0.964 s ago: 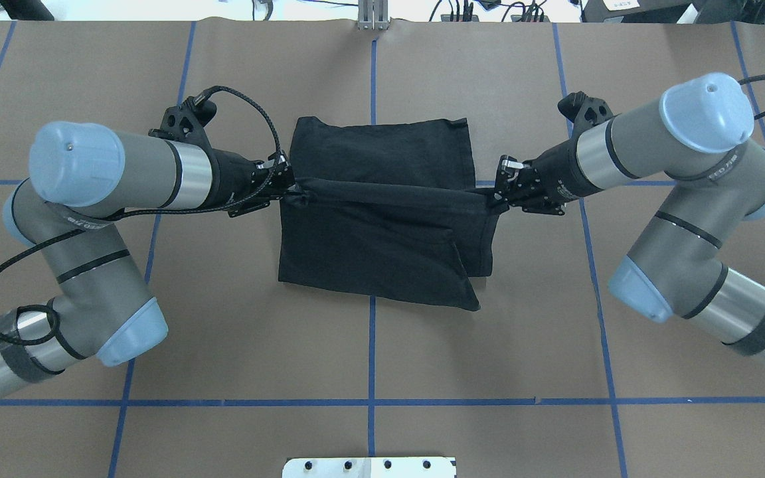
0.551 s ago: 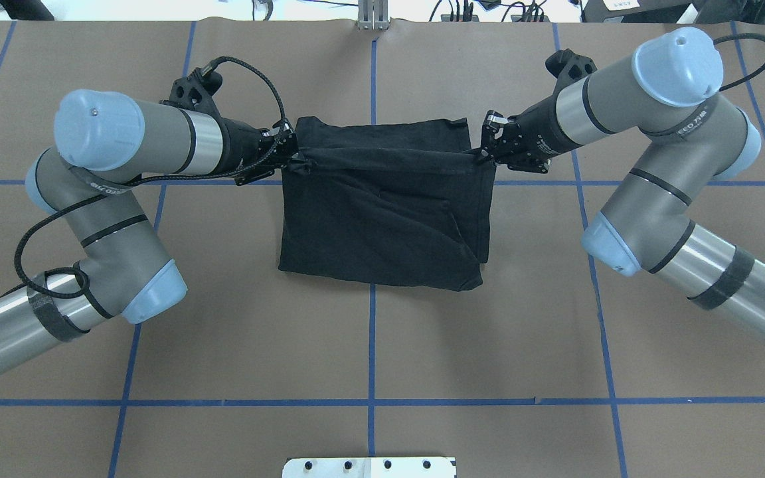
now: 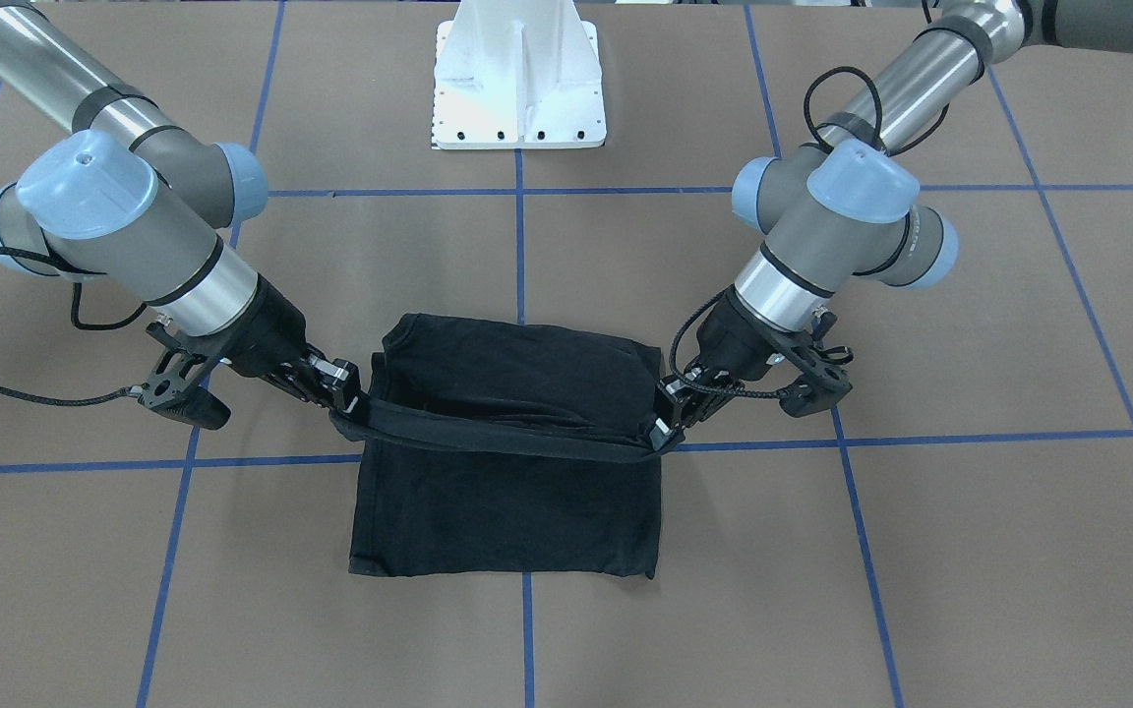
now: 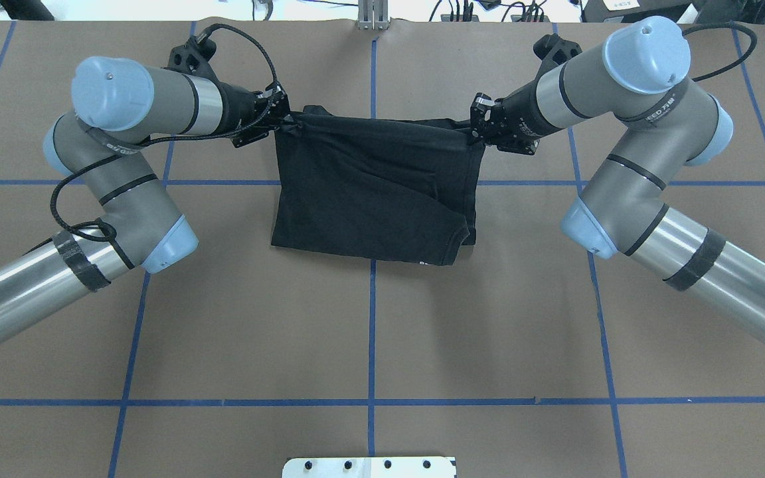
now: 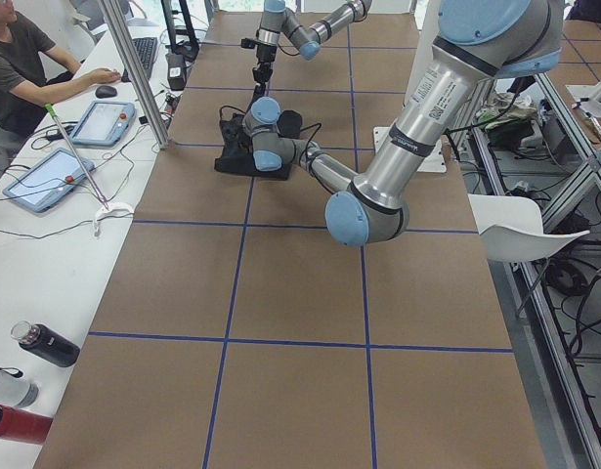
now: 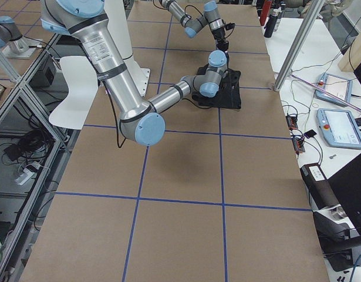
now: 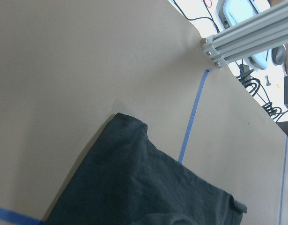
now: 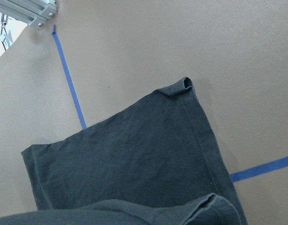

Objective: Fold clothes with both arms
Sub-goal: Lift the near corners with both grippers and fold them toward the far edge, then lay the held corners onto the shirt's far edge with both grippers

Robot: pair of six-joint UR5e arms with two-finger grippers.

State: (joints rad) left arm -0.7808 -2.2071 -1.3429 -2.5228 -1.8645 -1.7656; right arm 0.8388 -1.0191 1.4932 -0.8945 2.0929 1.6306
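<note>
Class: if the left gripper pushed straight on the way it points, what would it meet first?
The left gripper meets the black T-shirt it grips, along its taut edge; beyond, probably the table top, depth unclear.

Left arm (image 5: 417, 137), black shirt (image 5: 232, 162), seated person (image 5: 21, 59)

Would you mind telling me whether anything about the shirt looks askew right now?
Yes. The shirt, held between the left gripper and right gripper, is not square. At its robot-side right corner the layers do not line up, one pokes out sideways, and that edge slants.
</note>
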